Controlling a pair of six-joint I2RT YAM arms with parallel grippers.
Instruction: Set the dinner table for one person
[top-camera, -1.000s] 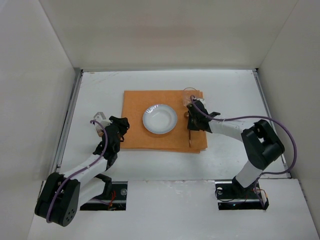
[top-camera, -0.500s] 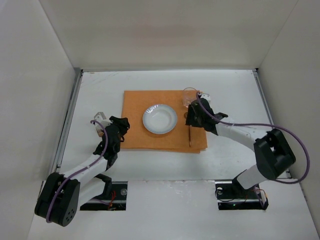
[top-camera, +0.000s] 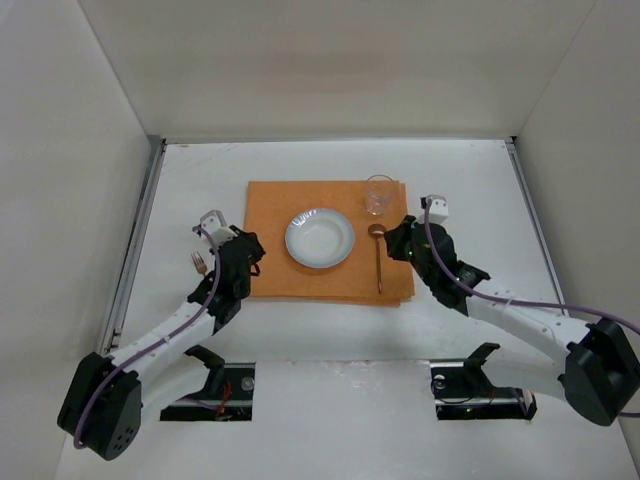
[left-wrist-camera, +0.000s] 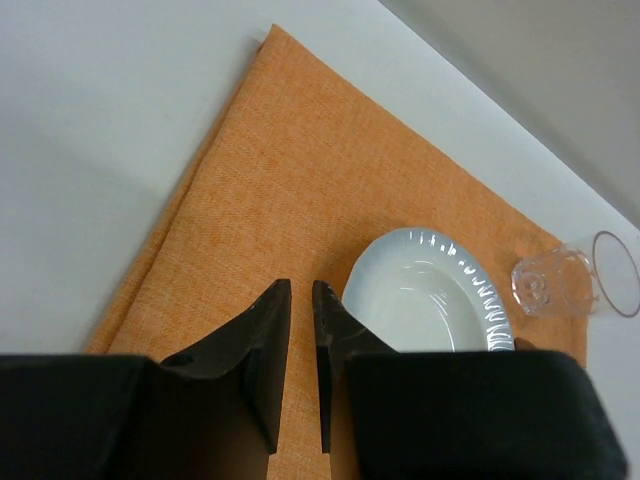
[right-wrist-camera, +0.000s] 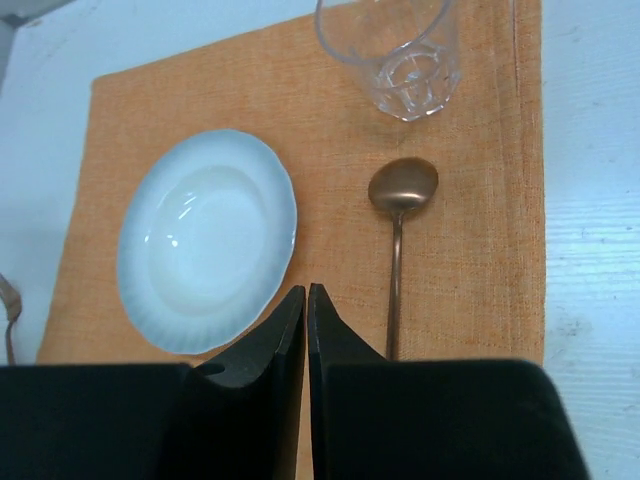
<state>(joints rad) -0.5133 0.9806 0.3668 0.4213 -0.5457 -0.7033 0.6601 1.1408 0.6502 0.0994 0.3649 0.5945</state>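
Bench (top-camera: 470, 180) white and matte, broad under everything overhead, only pale margins from the wrists. Orange placemat (top-camera: 268, 205) at mid-bench. Left pincer (left-wrist-camera: 300, 340) over the mat's left part, fingers a thin slit apart, gripping nothing; right pincer (right-wrist-camera: 305, 335) at the mat's right side, fingers pressed together, likewise empty. White plate (top-camera: 320, 238) at the mat's centre. Clear glass (top-camera: 379, 195) upright at the far right corner. Copper-toned spoon (right-wrist-camera: 397, 250) right of the plate, bowl toward the glass, barely shown by the left wrist. Fork (top-camera: 199, 263) on bare bench just left of the mat, plain overhead, a mere sliver at the right wrist view's left edge.
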